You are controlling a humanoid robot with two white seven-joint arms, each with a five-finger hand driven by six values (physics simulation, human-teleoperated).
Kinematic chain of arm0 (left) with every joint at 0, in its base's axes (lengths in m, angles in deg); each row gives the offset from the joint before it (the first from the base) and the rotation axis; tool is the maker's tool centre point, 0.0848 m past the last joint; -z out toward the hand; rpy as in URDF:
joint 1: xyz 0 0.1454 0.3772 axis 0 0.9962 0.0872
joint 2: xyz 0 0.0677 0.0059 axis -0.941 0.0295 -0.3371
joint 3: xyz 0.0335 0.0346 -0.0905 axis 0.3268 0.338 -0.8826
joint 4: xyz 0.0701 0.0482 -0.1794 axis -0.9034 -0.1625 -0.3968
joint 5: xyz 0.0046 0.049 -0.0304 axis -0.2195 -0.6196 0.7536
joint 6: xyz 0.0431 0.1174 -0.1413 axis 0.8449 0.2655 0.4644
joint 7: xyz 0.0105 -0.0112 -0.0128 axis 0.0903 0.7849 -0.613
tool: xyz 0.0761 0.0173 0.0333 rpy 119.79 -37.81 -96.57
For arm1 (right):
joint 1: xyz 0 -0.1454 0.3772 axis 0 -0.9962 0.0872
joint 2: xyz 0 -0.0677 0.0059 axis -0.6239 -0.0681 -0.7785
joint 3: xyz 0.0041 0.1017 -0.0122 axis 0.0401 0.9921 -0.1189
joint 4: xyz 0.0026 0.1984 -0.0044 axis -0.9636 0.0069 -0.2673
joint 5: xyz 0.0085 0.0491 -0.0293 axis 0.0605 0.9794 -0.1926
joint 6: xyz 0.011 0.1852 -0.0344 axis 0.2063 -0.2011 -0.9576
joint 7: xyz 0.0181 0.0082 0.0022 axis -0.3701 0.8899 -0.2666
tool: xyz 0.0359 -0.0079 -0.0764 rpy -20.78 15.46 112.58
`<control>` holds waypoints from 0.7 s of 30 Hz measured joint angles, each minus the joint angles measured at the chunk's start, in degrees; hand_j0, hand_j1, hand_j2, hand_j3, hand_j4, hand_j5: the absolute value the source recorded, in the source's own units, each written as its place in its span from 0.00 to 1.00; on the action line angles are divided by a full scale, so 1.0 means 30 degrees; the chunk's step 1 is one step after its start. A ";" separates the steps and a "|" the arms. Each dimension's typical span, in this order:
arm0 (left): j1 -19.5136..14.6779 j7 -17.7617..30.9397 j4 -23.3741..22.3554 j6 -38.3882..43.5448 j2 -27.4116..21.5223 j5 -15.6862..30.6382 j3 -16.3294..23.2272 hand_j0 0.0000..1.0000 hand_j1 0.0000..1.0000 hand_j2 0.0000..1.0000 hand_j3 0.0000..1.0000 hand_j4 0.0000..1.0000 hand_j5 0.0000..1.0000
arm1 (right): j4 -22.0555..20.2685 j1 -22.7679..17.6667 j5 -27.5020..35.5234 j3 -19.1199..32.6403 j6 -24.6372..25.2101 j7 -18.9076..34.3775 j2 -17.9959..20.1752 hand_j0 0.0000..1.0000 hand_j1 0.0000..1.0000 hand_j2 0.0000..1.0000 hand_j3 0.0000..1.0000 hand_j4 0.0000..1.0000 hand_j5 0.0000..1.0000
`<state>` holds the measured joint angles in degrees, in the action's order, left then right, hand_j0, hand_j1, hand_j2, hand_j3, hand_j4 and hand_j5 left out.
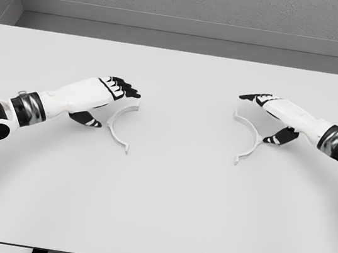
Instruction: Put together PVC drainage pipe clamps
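Two white half-ring clamp pieces lie flat on the white table point(162, 214). The left clamp half point(117, 129) curves with its open side to the right, just right of my left hand point(110, 102). That hand hovers over the piece's upper end with fingers extended and thumb below, holding nothing. The right clamp half point(250, 137) curves with its open side to the left. My right hand point(269, 116) reaches over it from the right, fingers stretched out above its upper end, thumb beside its outer curve, nothing grasped.
The table's far edge meets a grey floor and wall at the back. A wide stretch of bare table separates the two clamp halves.
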<state>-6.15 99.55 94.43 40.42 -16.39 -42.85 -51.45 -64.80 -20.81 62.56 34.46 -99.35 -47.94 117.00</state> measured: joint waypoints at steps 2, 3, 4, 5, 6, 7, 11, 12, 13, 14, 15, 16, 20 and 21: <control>-0.0030 0.0000 -0.0104 0.0000 0.0033 0.0001 0.0003 1.00 1.00 1.00 1.00 1.00 1.00 | -0.0165 -0.0029 0.0000 -0.0007 -0.0003 0.0003 0.0005 1.00 1.00 1.00 1.00 1.00 1.00; -0.0059 0.0000 -0.0147 0.0001 0.0050 -0.0014 0.0024 1.00 1.00 1.00 1.00 1.00 1.00 | -0.0267 -0.0029 0.0003 -0.0008 -0.0003 0.0004 0.0011 1.00 1.00 1.00 1.00 1.00 1.00; -0.0059 0.0000 -0.0180 0.0000 0.0069 -0.0037 0.0052 1.00 1.00 1.00 1.00 1.00 1.00 | -0.0340 -0.0029 0.0000 -0.0010 -0.0003 0.0003 0.0015 1.00 1.00 1.00 1.00 1.00 1.00; -0.0088 0.0000 -0.0203 0.0000 0.0129 -0.0052 0.0073 1.00 1.00 1.00 1.00 1.00 1.00 | -0.0392 -0.0029 -0.0009 -0.0011 -0.0004 0.0004 0.0018 1.00 1.00 1.00 1.00 1.00 1.00; -0.0088 0.0000 -0.0228 0.0000 0.0182 -0.0062 0.0088 1.00 1.00 1.00 1.00 1.00 1.00 | -0.0429 -0.0029 -0.0016 -0.0011 -0.0004 0.0007 0.0020 1.00 1.00 1.00 1.00 1.00 1.00; -0.0146 0.0000 -0.0246 0.0000 0.0224 -0.0068 0.0098 1.00 1.00 1.00 1.00 1.00 1.00 | -0.0456 -0.0029 -0.0025 -0.0013 -0.0004 0.0014 0.0018 1.00 1.00 1.00 1.00 1.00 1.00; -0.0205 0.0000 -0.0290 0.0000 0.0365 -0.0086 0.0136 1.00 1.00 1.00 1.00 1.00 1.00 | -0.0511 0.0029 -0.0037 -0.0227 -0.0001 0.0028 0.0003 1.00 1.00 1.00 1.00 1.00 1.00; -0.0205 0.0000 -0.0324 0.0000 0.0400 -0.0094 0.0142 1.00 1.00 1.00 1.00 1.00 1.00 | -0.0523 0.0029 -0.0035 -0.0283 -0.0002 0.0030 0.0001 1.00 1.00 1.00 1.00 1.00 1.00; -0.0234 0.0000 -0.0353 0.0000 0.0449 -0.0101 0.0145 1.00 1.00 1.00 1.00 1.00 1.00 | -0.0534 0.0029 -0.0035 -0.0329 -0.0003 0.0032 0.0000 1.00 1.00 1.00 1.00 1.00 1.00; -0.0352 -0.0001 -0.0381 0.0001 0.0498 -0.0102 0.0147 1.00 1.00 1.00 1.00 1.00 1.00 | -0.0546 0.0058 -0.0031 -0.0389 -0.0002 0.0032 -0.0001 1.00 1.00 1.00 1.00 1.00 1.00; -0.0381 -0.0001 -0.0424 0.0001 0.0533 -0.0103 0.0174 1.00 1.00 1.00 1.00 1.00 1.00 | -0.0549 0.0264 -0.0029 -0.0481 0.0004 0.0027 -0.0045 1.00 1.00 1.00 1.00 1.00 1.00; -0.0410 -0.0002 -0.0466 0.0002 0.0576 -0.0106 0.0204 1.00 1.00 1.00 1.00 1.00 1.00 | -0.0551 0.0293 -0.0020 -0.0584 0.0004 0.0031 -0.0114 1.00 1.00 1.00 1.00 1.00 1.00; -0.0527 0.0072 -0.0589 0.0004 0.0778 -0.0105 0.0334 1.00 1.00 1.00 1.00 1.00 1.00 | -0.0554 0.0439 -0.0024 -0.0849 -0.0002 0.0042 -0.0352 1.00 1.00 1.00 1.00 1.00 1.00; -0.0557 0.0135 -0.0621 0.0002 0.0848 -0.0109 0.0358 1.00 1.00 1.00 1.00 1.00 1.00 | -0.0559 0.0439 -0.0029 -0.0886 -0.0003 0.0044 -0.0392 1.00 1.00 1.00 1.00 1.00 1.00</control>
<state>-7.82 99.95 92.57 40.42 -13.84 -43.18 -50.37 -66.47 -19.49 62.47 31.81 -99.36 -47.81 115.82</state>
